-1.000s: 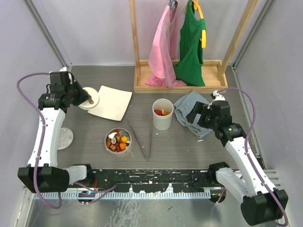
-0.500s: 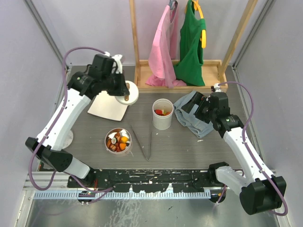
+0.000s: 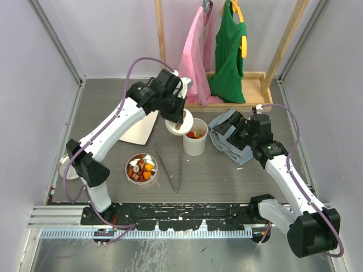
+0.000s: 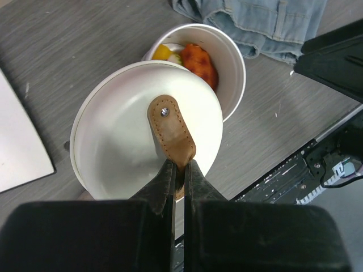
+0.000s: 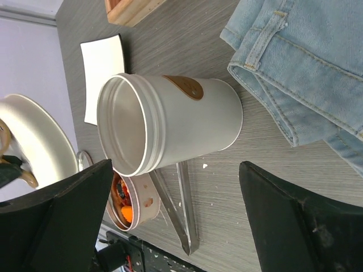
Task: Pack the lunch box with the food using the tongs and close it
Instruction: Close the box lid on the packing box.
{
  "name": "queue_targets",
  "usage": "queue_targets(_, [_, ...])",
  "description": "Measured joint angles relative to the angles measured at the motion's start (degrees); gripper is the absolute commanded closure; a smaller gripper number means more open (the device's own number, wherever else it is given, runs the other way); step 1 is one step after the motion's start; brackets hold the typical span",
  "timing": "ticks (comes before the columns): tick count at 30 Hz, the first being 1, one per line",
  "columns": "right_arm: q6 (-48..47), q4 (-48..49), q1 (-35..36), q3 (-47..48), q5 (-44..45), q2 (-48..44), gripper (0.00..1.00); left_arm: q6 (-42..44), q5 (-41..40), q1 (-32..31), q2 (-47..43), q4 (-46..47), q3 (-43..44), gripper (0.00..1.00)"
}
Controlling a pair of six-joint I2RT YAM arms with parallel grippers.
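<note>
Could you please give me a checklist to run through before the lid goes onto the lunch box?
1. Lid grip: left gripper has its jaws shut on the brown tab of the lid: ok.
2. Lid centred over the lunch box: it covers only part of the mouth: not ok.
3. Right gripper ready to steady the lunch box: jaws open, the box lies ahead between them, untouched: ok.
4. Food all packed: pieces lie in the small round tin: not ok.
5. Tongs out of the lid's path: flat on the table, beside the box: ok.
6. Lid level: it is tilted: not ok.
</note>
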Motion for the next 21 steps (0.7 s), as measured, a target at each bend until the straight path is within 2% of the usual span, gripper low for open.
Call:
queue_targets(8, [1.88,2.05,0.0,-2.95,-0.09,1.4,0.03,0.15,3.06,-2.67,2.49,1.38,0.28,1.0])
queue_targets(21, [3.17,3.69,0.0,-3.48,-0.37,1.77,0.03,-4.2,8.83,-2.38,5.51,5.92,-0.52,1.0])
